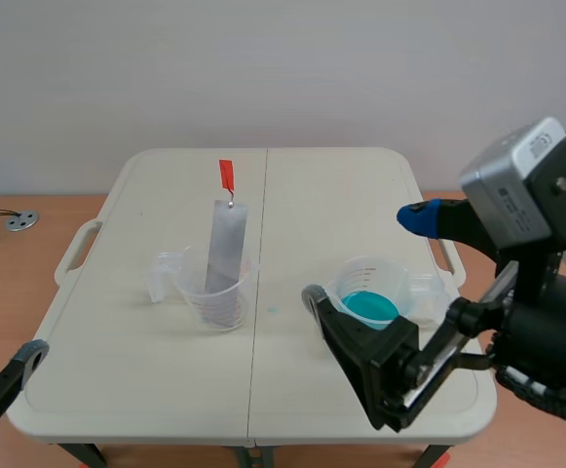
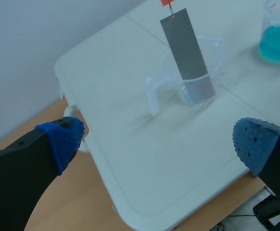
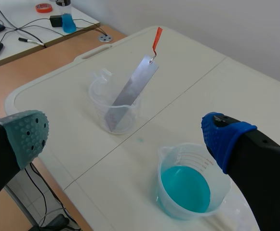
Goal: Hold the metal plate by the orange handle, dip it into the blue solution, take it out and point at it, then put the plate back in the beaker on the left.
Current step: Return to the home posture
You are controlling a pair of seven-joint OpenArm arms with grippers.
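Metal plate (image 1: 226,249): flat, matt grey strip with an orange handle (image 1: 227,175) hooked to its upper end. It stands tilted in the left beaker (image 1: 214,292), lower end inside and handle clear above the rim. Left beaker: clear plastic with printed graduations, a spout and a side grip, just left of the table's centre seam, midway between the near and far edges. Right beaker (image 1: 370,292): same type, holding blue solution (image 3: 185,188), toward the table's right edge, well apart from the first. Left end effector (image 2: 159,142): spread wide, blue pads, holding nothing, off the near left corner. Right end effector (image 3: 126,136): spread wide, one grey-green and one blue pad, holding nothing, near the right beaker. Only the right wrist view shows a second desk (image 3: 14,21) with a keyboard, mouse, cables and a tape roll. Table (image 1: 341,195): off-white folding top with moulded side grips, over brown wood, before a pale wall.
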